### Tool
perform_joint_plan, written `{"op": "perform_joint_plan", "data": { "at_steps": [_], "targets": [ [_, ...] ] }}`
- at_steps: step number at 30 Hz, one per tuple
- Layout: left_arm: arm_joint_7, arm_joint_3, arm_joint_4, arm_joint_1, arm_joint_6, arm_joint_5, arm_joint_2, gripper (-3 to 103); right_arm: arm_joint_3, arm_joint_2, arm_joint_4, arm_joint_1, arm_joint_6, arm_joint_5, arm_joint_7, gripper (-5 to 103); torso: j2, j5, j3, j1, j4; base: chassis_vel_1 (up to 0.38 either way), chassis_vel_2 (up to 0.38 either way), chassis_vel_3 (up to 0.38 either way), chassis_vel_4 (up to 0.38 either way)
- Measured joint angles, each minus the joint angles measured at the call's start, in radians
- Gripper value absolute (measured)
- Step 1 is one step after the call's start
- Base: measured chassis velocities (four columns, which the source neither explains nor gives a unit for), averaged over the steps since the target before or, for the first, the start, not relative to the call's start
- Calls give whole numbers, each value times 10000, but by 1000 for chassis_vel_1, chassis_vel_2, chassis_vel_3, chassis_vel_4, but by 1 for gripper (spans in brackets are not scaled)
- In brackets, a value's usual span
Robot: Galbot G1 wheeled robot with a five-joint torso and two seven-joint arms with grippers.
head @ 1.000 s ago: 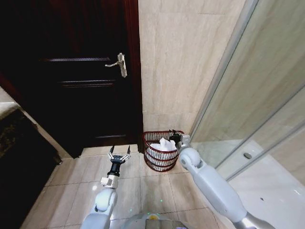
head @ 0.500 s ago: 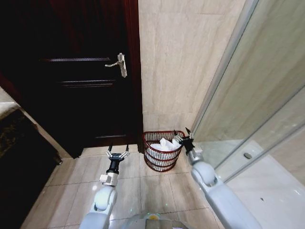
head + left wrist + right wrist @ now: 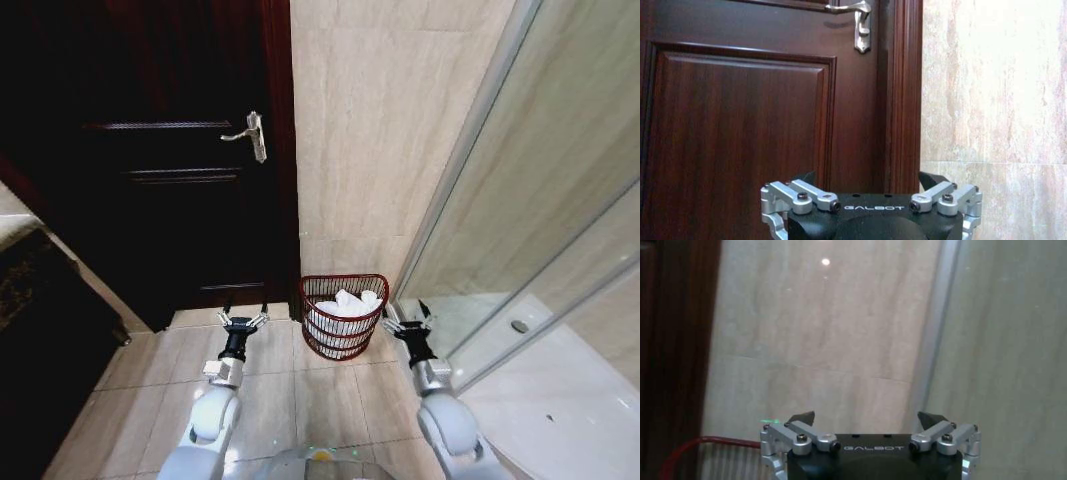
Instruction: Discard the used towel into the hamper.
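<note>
The hamper [image 3: 313, 329], a half-round dark-red slatted basket, stands on the tiled floor against the beige wall beside the dark door. A white towel [image 3: 346, 305] lies crumpled inside it, reaching up to the rim. My right gripper [image 3: 405, 314] is open and empty, held low just right of the hamper and apart from it. My left gripper [image 3: 243, 317] is open and empty too, to the left of the hamper in front of the door. In the right wrist view the hamper's red rim [image 3: 690, 447] shows beside my right gripper [image 3: 867, 420]. The left wrist view has my left gripper [image 3: 867, 179] facing the door.
A dark wooden door [image 3: 170, 200] with a metal lever handle [image 3: 250, 133] stands at left. A glass shower partition [image 3: 520, 200] runs along the right. A dark cabinet [image 3: 40, 350] sits at far left. Tiled floor [image 3: 330, 400] lies open in front of me.
My right arm has drawn back from above the hamper and moved to the hamper's right side, its gripper empty. The towel stays in the hamper. The left gripper has hardly moved.
</note>
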Motion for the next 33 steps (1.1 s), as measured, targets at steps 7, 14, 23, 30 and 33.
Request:
{"op": "perform_joint_plan", "data": {
  "at_steps": [7, 14, 23, 30, 33],
  "targets": [
    [18, -47, -351, 380, 236, 46, 102, 100, 679, 324, 436, -1031, 390, 309, -551, 100, 0, 0, 0, -1, 1, 0, 0, 0, 0],
    [19, -17, -549, 433, 359, 171, 69, 100, 780, 278, 642, -1150, 340, 481, -637, 100, 0, 2, 0, 0, 1, 0, 0, 0, 0],
    [41, -13, -610, 603, 337, 267, -28, 100, 682, 288, 675, -1189, 350, 466, -484, 100, 0, 1, 1, 1, 1, 0, 0, 0, 0],
    [47, -31, -604, 642, 284, 263, -17, 100, 575, 376, 744, -1342, 444, 394, -532, 100, 0, 1, 1, 1, 1, 0, 0, 0, 0],
    [51, -32, -608, 643, 279, 259, -3, 100, 537, 427, 790, -1441, 479, 345, -558, 100, -1, 1, 1, 2, 1, 0, 0, 0, 0]
  ]
}}
